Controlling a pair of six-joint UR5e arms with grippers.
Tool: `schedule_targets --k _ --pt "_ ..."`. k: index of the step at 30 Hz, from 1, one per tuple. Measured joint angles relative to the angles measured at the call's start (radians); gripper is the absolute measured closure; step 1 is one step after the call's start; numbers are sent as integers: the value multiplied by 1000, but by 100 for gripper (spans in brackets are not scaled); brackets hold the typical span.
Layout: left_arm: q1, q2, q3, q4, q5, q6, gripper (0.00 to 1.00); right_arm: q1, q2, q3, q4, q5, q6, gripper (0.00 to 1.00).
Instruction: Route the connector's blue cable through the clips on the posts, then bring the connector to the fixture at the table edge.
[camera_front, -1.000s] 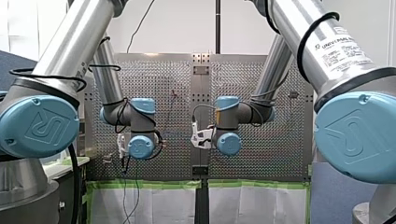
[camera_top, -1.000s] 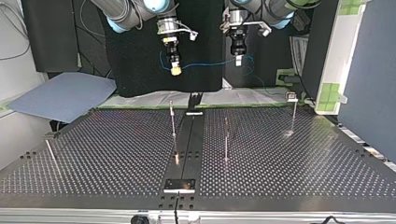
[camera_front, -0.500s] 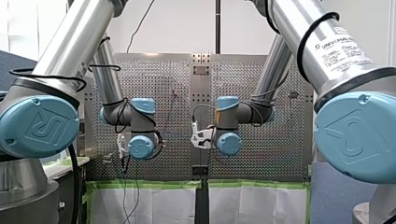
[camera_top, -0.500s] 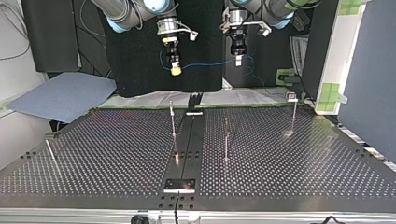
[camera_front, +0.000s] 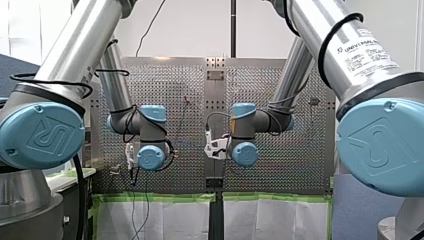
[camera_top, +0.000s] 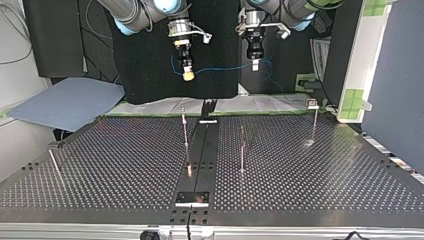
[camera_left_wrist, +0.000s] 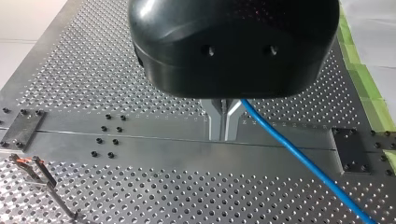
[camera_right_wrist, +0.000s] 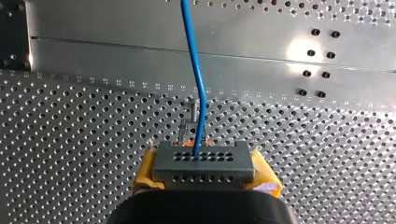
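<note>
Tabletop, front view: perforated metal tabletop (camera_front: 280, 90), shiny, with a smooth rail (camera_front: 215, 90) down its middle
Top view: blue cable (camera_top: 220, 68) sags in the air between my right gripper (camera_top: 188, 75) and my left gripper (camera_top: 255, 64), well apart from the thin upright posts (camera_top: 242, 147)
Left wrist view: metal fingers (camera_left_wrist: 214, 122) pinched together on the thin round cable
Right wrist view: yellow pads (camera_right_wrist: 145, 171) clamped on the connector (camera_right_wrist: 203, 162), a grey block with rows of holes
Progress: nothing clipped yet, by my reading; all routing and the carry to the edge remain
</note>
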Motion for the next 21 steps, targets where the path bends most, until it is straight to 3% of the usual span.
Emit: schedule_targets --k 21 --pt "0 0 0 0 0 0 93 0 0 0 0 0 0 100"
